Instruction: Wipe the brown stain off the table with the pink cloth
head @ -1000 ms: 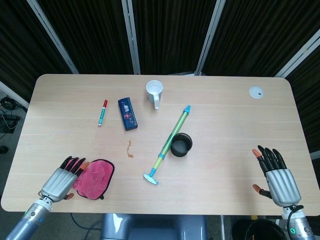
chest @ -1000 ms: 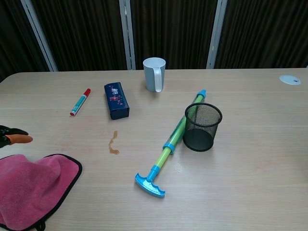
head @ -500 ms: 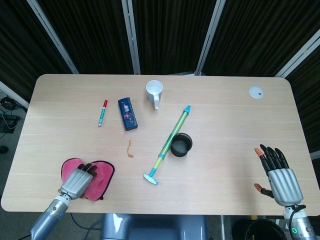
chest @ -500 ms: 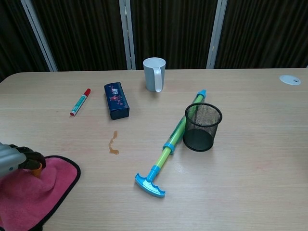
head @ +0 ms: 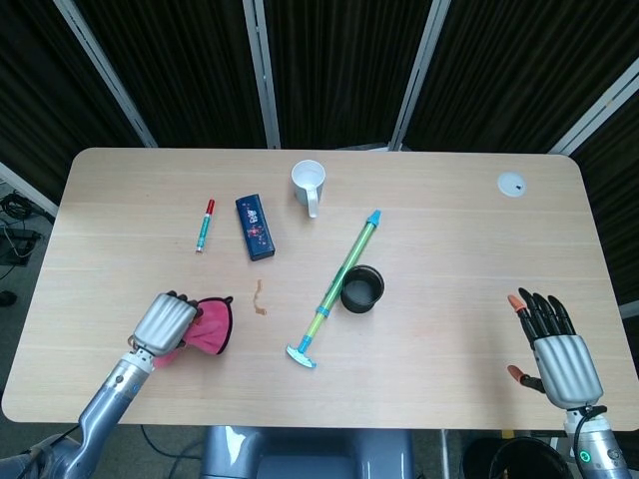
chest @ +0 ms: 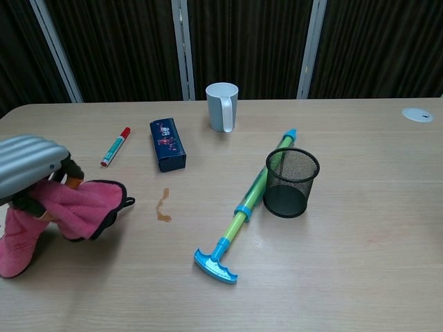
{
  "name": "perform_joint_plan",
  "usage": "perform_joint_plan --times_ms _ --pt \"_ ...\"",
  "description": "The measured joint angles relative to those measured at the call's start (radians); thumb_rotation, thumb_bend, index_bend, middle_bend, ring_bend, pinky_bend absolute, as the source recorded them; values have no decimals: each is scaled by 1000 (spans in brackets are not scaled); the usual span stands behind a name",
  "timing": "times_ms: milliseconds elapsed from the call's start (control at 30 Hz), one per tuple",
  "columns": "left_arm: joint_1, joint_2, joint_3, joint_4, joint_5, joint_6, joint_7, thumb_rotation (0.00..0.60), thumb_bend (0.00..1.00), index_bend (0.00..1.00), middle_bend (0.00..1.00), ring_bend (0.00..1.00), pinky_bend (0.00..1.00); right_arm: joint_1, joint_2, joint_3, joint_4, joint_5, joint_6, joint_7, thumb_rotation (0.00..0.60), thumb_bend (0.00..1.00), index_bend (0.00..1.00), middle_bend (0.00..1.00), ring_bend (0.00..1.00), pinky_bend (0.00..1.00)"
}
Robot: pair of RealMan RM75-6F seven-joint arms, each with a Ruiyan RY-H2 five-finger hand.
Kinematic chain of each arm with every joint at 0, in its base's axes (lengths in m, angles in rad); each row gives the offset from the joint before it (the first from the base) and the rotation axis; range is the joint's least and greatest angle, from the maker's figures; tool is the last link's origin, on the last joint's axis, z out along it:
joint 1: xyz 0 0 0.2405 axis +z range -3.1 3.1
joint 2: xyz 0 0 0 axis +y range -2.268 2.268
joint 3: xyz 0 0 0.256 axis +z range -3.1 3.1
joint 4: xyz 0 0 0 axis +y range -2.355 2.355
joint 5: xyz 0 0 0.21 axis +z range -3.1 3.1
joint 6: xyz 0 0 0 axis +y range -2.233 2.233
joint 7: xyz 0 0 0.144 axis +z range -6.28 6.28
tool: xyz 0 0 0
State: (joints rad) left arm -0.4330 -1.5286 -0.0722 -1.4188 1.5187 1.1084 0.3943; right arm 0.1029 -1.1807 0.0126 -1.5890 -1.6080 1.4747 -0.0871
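My left hand point(head: 168, 319) grips the pink cloth point(head: 205, 327) at the front left of the table. In the chest view the left hand point(chest: 31, 166) holds the bunched cloth point(chest: 73, 207) partly lifted, one end trailing on the wood. The small brown stain point(head: 259, 297) lies just right of the cloth and shows again as the stain point(chest: 163, 206) in the chest view, uncovered. My right hand point(head: 554, 349) hovers open at the front right edge, fingers spread, holding nothing.
A green-blue pump tube point(head: 336, 287) lies diagonally beside a black mesh cup point(head: 361, 288). Behind the stain sit a dark blue box point(head: 256, 227), a red marker point(head: 205, 225) and a white mug point(head: 309, 184). A white disc point(head: 512, 184) is at the far right corner.
My left hand closed on the cloth, gathered it and carried it up and to the right, toward the stain. The right hand barely moved.
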Motion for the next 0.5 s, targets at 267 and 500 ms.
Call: perform_joint_plan --times_ms 267,500 --pt "-104 -48 -88 9 -17 -32 13 600 450 880 635 564 561 4 -7 4 14 20 -16 0 600 0 0 0 0 0" --pt "-190 -121 -158 40 -68 -67 12 600 450 883 637 565 561 9 -15 7 28 41 -36 1 600 0 0 0 0 0"
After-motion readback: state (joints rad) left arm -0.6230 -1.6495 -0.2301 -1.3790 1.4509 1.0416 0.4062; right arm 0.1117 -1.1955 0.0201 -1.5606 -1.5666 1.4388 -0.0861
